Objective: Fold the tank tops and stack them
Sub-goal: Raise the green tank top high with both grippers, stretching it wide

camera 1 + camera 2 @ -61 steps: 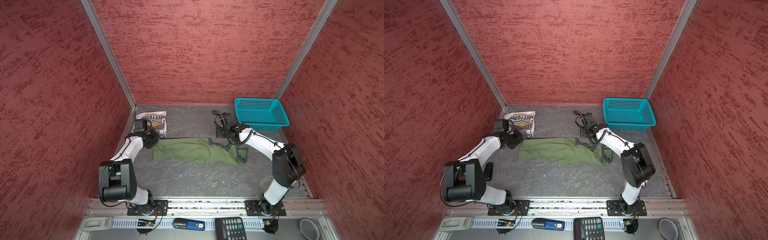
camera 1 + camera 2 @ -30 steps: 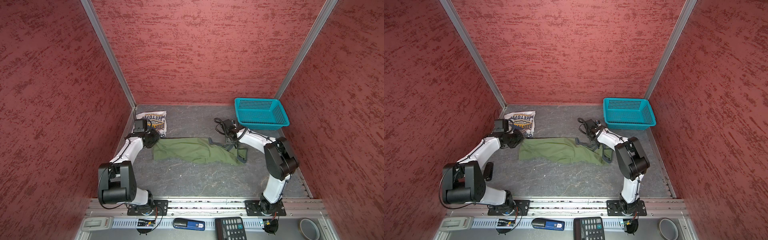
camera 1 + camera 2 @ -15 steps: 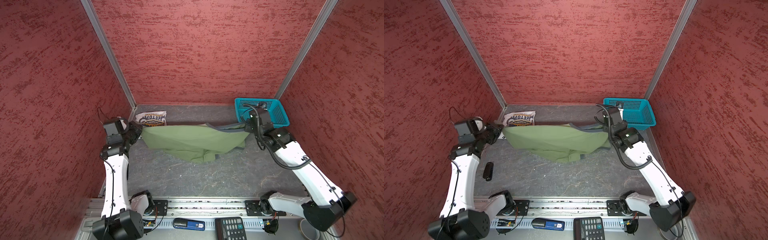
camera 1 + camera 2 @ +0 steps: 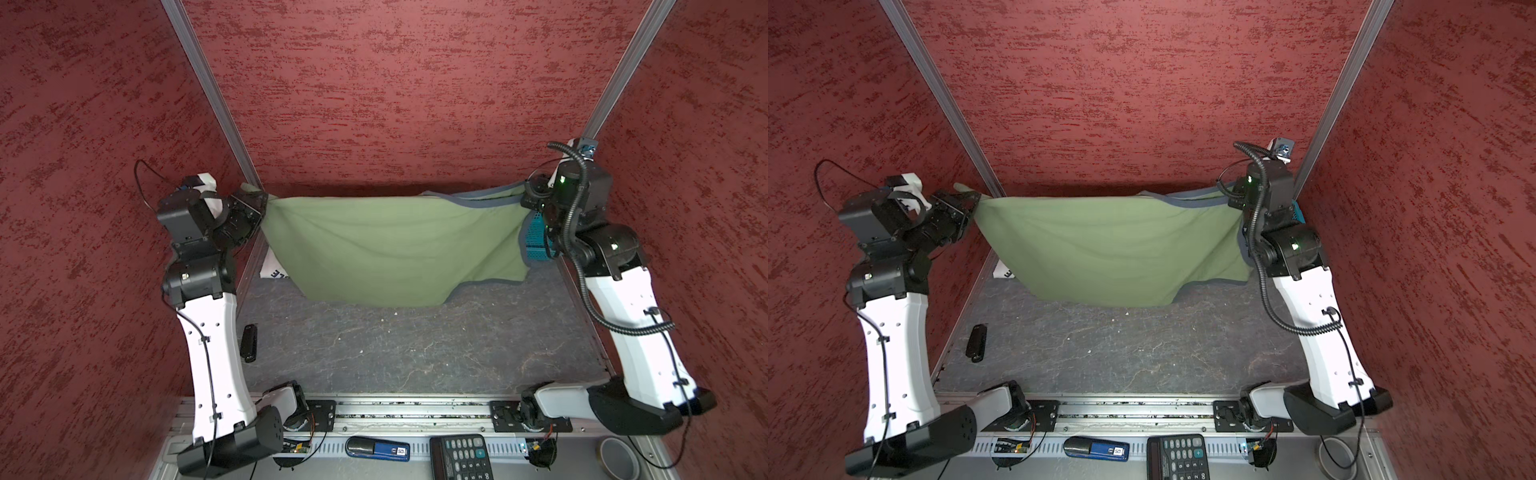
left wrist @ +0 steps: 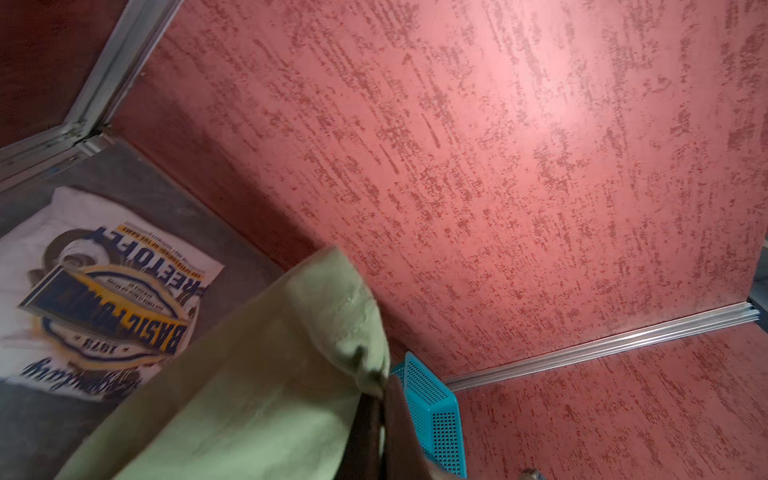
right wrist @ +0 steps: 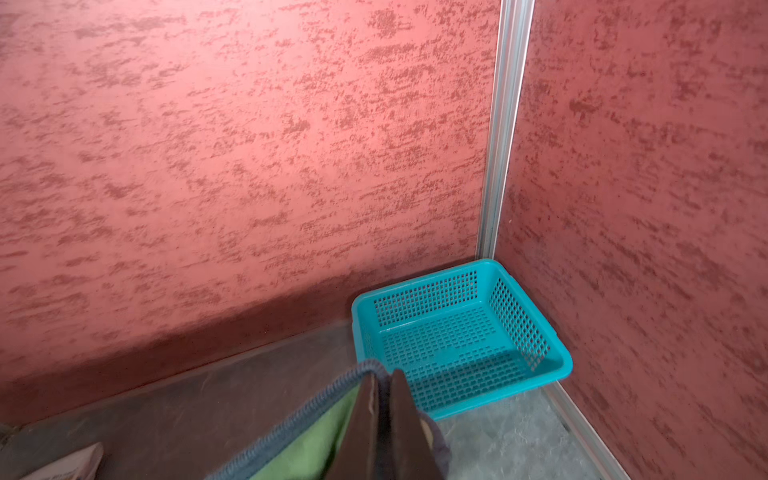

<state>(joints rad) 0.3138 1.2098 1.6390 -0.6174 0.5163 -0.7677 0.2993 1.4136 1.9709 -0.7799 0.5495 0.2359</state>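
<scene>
Left gripper (image 4: 258,204) jaws clamped on far-left corner of green tank top (image 4: 386,245); right gripper (image 4: 528,195) jaws clamped on its grey-trimmed edge, far right. Cloth hangs between them — long axis left-to-right, slack belly drooping toward near side; whether hem touches table (image 4: 415,353), cannot tell. At far left, under left gripper: white tank top (image 5: 104,299), flat on table, mostly hidden behind green cloth. Likely next: lay green down for folding — stack target nearer left arm.

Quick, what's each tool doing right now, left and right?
The left tool is closed on the green tank top.
The right tool is closed on its grey-trimmed edge.
</scene>
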